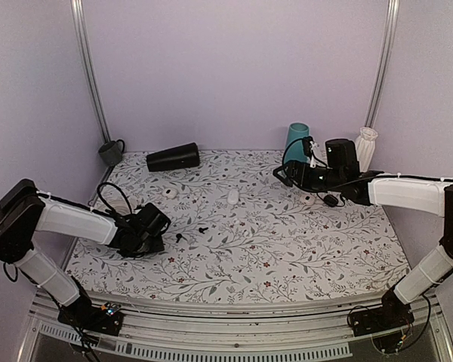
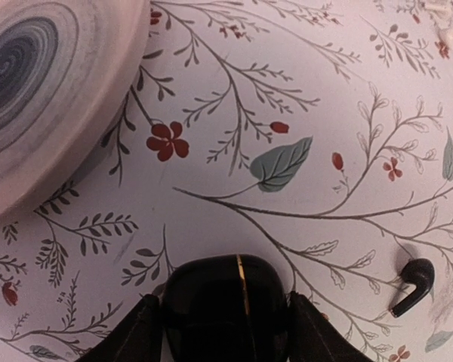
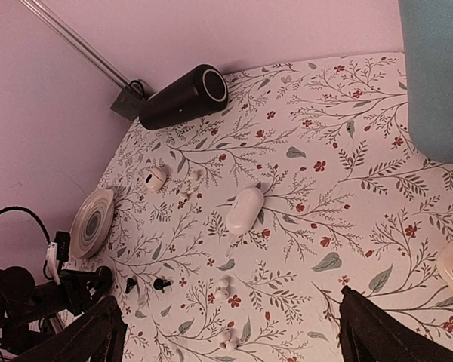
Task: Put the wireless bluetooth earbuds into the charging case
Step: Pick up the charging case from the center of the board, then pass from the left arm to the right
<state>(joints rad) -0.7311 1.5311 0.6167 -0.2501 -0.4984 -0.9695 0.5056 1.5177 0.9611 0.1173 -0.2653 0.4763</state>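
Note:
The black charging case (image 2: pixel 225 305), lid closed with a thin gold seam, sits between the fingers of my left gripper (image 2: pixel 226 320), which press on both its sides low over the table. In the top view the left gripper (image 1: pixel 152 228) is at the table's left side and hides the case. One black earbud (image 2: pixel 412 286) lies just right of it. Both black earbuds (image 1: pixel 183 236) (image 1: pixel 203 228) lie on the cloth right of the left gripper and also show in the right wrist view (image 3: pixel 130 284) (image 3: pixel 161 283). My right gripper (image 1: pixel 285 175) (image 3: pixel 234 320) is wide open and empty, raised at the back right.
A white oval case (image 1: pixel 233 197) lies mid-table. A black speaker (image 1: pixel 174 157), grey mug (image 1: pixel 112 152), teal cup (image 1: pixel 296 138) and white vase (image 1: pixel 366 147) line the back. A ringed disc (image 2: pixel 45 90) lies near the left gripper. Small white earbuds (image 3: pixel 223 286) and another black object (image 1: pixel 331 200) lie about.

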